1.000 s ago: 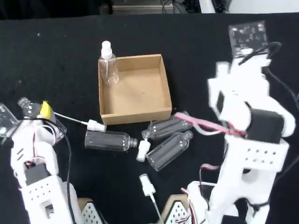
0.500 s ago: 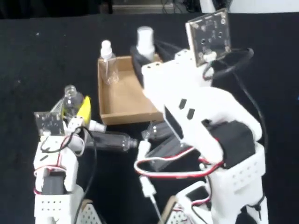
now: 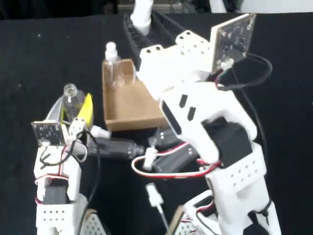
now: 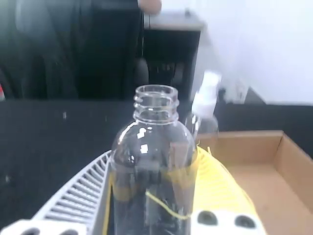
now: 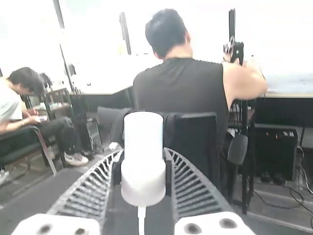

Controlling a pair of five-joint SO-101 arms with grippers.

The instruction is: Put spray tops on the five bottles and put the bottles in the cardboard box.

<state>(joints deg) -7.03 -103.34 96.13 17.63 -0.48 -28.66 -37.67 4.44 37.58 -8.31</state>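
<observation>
The left hand (image 3: 74,102) is pinching a clear uncapped bottle (image 3: 72,94) between its white finger and its yellow one, holding it upright just off the near left side of the cardboard box (image 3: 132,121). In the left wrist camera the uncapped bottle (image 4: 154,156) sits squarely between the two fingers, with its open neck pointing up and the box (image 4: 254,147) behind it.

The right hand (image 3: 143,22) is up over the far side of the bench (image 3: 49,49), past the box, squeezing a white spray top (image 3: 142,11) between its ribbed fingers. Its own camera shows that spray top (image 5: 143,161) clamped in the middle, with a thin dip tube hanging below it.

A capped bottle (image 3: 113,68) stands upright at the box's far left corner. Honestly I can't tell if it's inside the wall or just outside it.

On the bench in front of the box, a bare bottle (image 3: 115,147) lies on its side with its neck toward the right arm. A second lying bottle (image 3: 166,137) and a third lying bottle (image 3: 178,159) are tucked under that arm, half hidden.

There are loose tops too. One loose top (image 3: 100,131) is just beside the box's near left corner. Another loose top (image 3: 149,157) is close to the bare bottle's neck. The nearest loose top (image 3: 155,196) lies toward the arm bases, its tube trailing.
</observation>
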